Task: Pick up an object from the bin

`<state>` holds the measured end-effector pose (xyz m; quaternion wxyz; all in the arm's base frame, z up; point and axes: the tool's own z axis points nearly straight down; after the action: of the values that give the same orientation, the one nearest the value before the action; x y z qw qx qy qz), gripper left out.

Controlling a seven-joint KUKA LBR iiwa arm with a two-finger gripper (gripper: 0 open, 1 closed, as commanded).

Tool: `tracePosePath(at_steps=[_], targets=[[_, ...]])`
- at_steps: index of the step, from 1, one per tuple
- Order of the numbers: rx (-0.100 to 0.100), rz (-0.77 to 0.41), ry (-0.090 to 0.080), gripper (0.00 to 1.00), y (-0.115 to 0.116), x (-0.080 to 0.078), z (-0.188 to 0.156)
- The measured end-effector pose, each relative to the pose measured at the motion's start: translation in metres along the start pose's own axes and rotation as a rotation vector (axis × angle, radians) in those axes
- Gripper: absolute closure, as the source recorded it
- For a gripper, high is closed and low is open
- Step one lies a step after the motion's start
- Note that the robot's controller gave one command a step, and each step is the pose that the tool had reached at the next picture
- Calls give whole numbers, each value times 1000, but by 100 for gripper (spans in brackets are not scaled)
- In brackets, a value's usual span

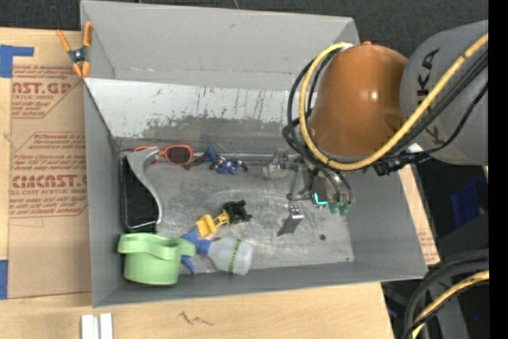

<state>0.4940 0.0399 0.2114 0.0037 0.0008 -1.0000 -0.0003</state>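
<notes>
Rightward, hand, over bin floor

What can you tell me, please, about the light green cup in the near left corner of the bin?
The light green cup looks like smooth moulded plastic, one colour all over, round, with a wide flared rim and a lip jutting to the right. It sits in the near left corner of the bin, close against the walls. A flat black thing lies just behind it, and a small blue piece meets its right side. I cannot tell whether it stands upright.
</notes>
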Motion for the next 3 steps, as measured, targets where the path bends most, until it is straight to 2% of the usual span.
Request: tracePosePath(at_steps=[1,2,3], targets=[[0,1,-8,0,0,-2,-4],[0,-160,-18,100,64,-25,108],[0,-160,-18,100,64,-25,108]])
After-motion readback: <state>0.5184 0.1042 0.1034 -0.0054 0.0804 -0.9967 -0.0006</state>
